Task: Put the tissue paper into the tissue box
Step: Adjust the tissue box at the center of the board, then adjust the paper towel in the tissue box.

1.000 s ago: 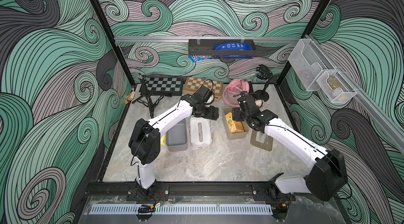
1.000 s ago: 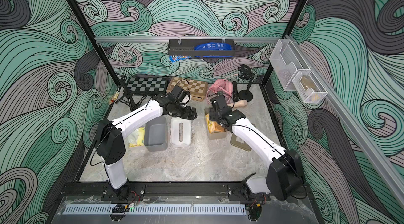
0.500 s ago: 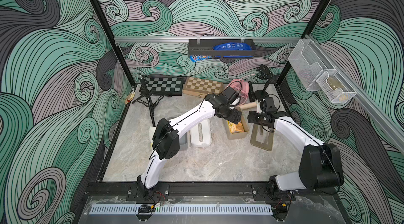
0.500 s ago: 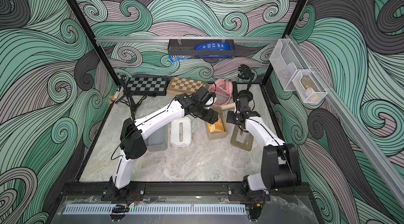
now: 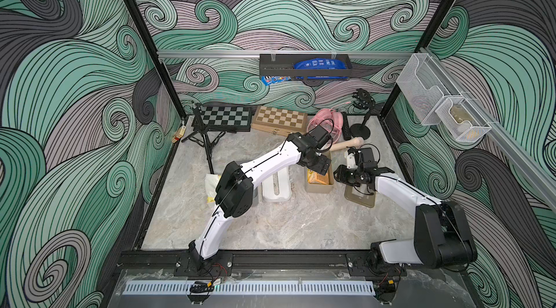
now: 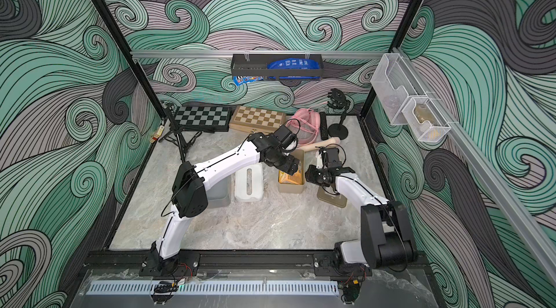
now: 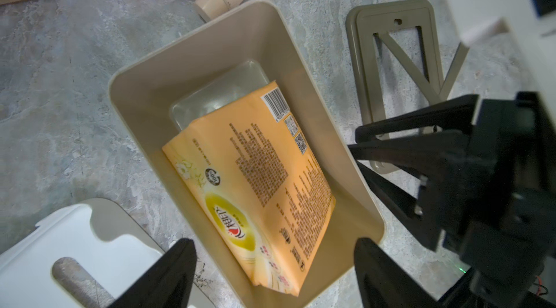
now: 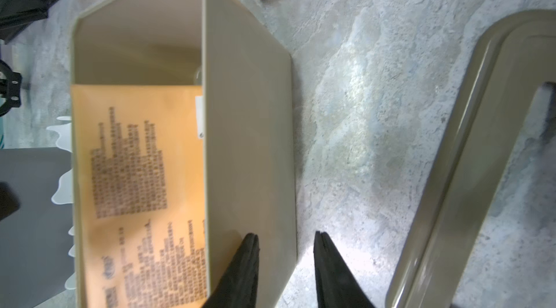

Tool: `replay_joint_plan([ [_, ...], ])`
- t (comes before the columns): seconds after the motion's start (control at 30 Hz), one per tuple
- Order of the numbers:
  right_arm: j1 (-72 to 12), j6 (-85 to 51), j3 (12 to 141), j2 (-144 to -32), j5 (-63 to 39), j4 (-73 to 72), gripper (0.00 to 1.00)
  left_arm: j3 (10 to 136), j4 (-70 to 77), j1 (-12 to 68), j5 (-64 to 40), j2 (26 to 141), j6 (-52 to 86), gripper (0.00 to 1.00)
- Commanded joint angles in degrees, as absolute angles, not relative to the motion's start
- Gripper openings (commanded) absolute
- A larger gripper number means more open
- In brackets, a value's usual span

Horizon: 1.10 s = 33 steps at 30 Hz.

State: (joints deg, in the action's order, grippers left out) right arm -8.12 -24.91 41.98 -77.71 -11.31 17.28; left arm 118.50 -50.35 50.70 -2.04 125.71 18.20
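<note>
Left gripper point(image 7: 275, 243) moved over tissue box point(image 7: 135, 81), wide open, empty; right gripper point(image 8: 285, 237) backed off, half-closed, empty. Seating step: tissue pack point(image 7: 255, 177) sat tilted (not flat), likely needed pressing down.

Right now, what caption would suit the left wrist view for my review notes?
Open left hand hovers over the beige tissue box, orange tissue pack lying askew inside, lid lying beside it.

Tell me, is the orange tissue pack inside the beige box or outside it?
Inside. In the left wrist view the orange tissue pack lies between the walls of the beige box, with a clear plastic piece past one end.
</note>
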Motion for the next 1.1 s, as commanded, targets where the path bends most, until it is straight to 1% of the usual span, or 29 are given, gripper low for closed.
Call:
replay_joint_plan([
  [0.0, -9.3, -27.5, 41.9, -73.9, -12.3, 15.6, 0.35, 119.8, -52.1, 50.5, 0.9, 127.7, 17.5, 0.83],
  [0.2, -9.4, -27.4, 41.2, -72.4, -10.7, 15.6, 0.39, 122.0, -52.6, 50.6, 3.3, 130.2, 16.5, 0.68],
  [0.4, -8.9, -27.1, 42.1, -71.9, -10.0, 15.7, 0.39, 121.9, -53.6, 51.4, 7.5, 131.4, 15.3, 0.62],
  [0.47, -8.4, -27.0, 42.3, -72.1, -10.1, 15.7, 0.39, 121.9, -53.8, 51.8, 7.9, 132.1, 14.9, 0.58],
  [0.5, -8.1, -27.0, 42.3, -72.1, -10.1, 15.8, 0.39, 122.0, -53.8, 51.9, 7.8, 132.5, 14.8, 0.51],
  [0.57, -7.8, -26.9, 42.4, -71.8, -10.2, 15.7, 0.39, 122.2, -53.8, 52.0, 7.7, 132.8, 14.8, 0.32],
  [0.63, -7.6, -26.8, 42.5, -71.7, -10.2, 15.7, 0.39, 122.5, -53.7, 52.1, 7.6, 133.0, 14.8, 0.16],
  [0.7, -7.6, -26.6, 42.6, -72.0, -10.2, 15.8, 0.39, 123.0, -53.6, 52.1, 7.8, 132.9, 14.8, 0.03],
  [0.73, -7.6, -26.5, 42.5, -72.1, -10.1, 15.8, 0.39, 123.1, -53.7, 52.1, 7.9, 132.9, 14.8, 0.00],
  [0.9, -7.5, -26.3, 42.3, -72.5, -10.1, 15.7, 0.39, 124.3, -53.2, 51.9, 8.8, 130.4, 15.8, 0.00],
  [1.07, -7.3, -25.9, 42.6, -72.9, -10.1, 15.8, 0.40, 124.1, -51.9, 50.4, 4.8, 127.0, 17.4, 0.00],
])
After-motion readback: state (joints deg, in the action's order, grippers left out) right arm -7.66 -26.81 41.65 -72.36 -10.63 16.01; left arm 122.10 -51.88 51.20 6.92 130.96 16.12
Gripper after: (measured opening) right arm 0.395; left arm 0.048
